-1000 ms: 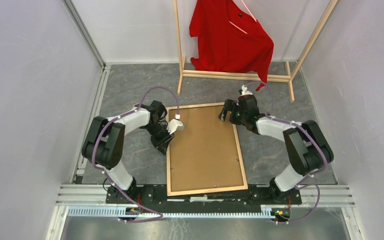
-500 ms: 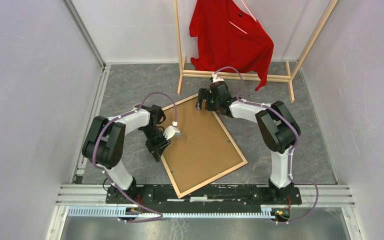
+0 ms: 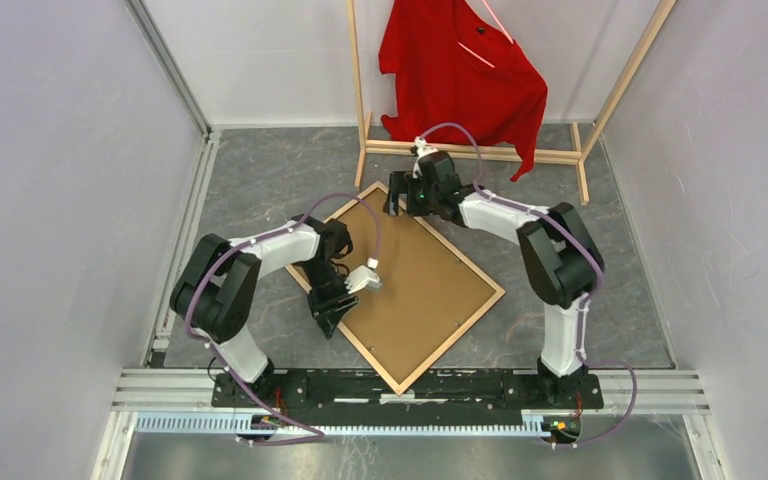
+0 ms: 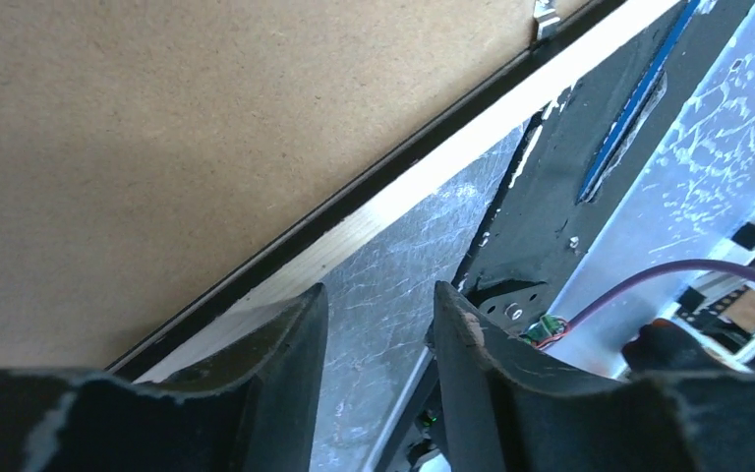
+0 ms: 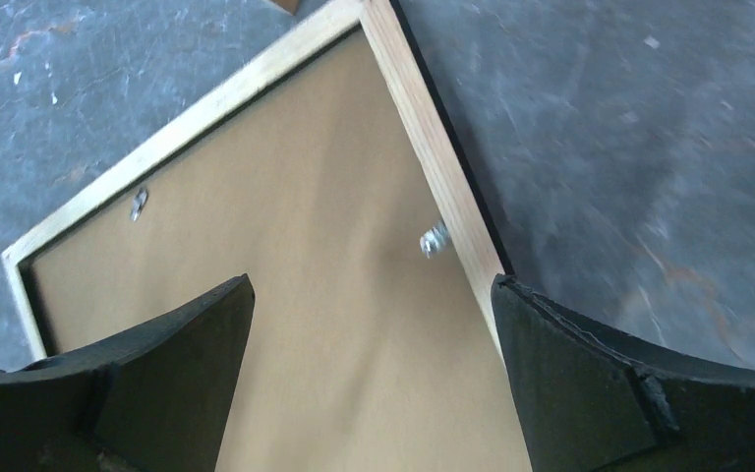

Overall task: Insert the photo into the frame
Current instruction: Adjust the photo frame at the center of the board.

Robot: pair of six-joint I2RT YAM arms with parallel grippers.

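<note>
Grey marbled table (image 3: 260,180), closed in by pale walls on three sides. At its far edge stands a wooden rack (image 3: 470,152) with a red shirt (image 3: 460,80) hung on it.

Item 1, the frame (image 3: 454,342): lies flat near the middle of the table, light wood back uppermost, set diagonally. One corner points at the far edge just short of the rack's base; the opposite corner reaches the near edge between the two arm bases. A brown backing board (image 3: 415,280) fills the opening. Small metal tabs (image 5: 434,239) sit along the inner side of the rail.

Item 2, left gripper (image 3: 332,316): low at the frame's left rail, toward the near-left part of the table. Its fingers (image 4: 275,344) stand partly apart; bare table shows in the gap and nothing is clamped. The rail runs up to the tip of one finger; contact cannot be confirmed.

Item 3, right gripper (image 3: 397,197): above the frame's far corner, jaws spread wide, holding nothing. Board and rail show between its fingers (image 5: 570,354).
</note>
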